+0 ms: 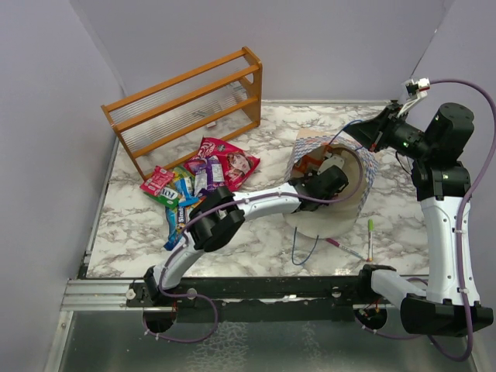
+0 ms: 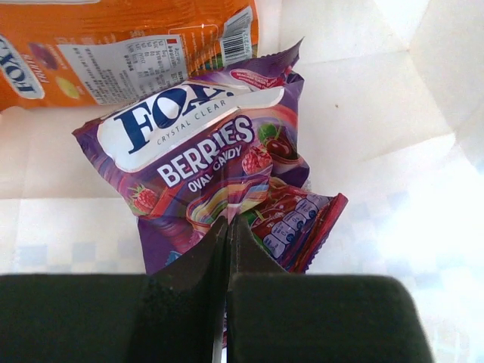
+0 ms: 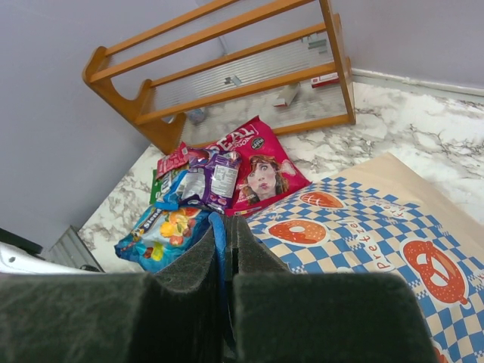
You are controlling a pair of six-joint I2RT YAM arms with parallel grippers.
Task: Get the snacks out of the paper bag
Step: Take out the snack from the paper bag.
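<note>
The cream paper bag with blue checks lies on its side at centre right, mouth open. My left gripper is inside the mouth. In the left wrist view it is shut on a purple Fox's Berries packet, with a small red packet beside it and an orange packet behind. My right gripper is at the bag's upper edge. In the right wrist view it is shut on the blue cord handle, above the bag's printed side. Several snacks lie piled on the table to the left.
A wooden rack stands at the back left, just behind the snack pile. A green marker pen and a pink one lie in front of the bag. The bag's other blue cord trails on the marble.
</note>
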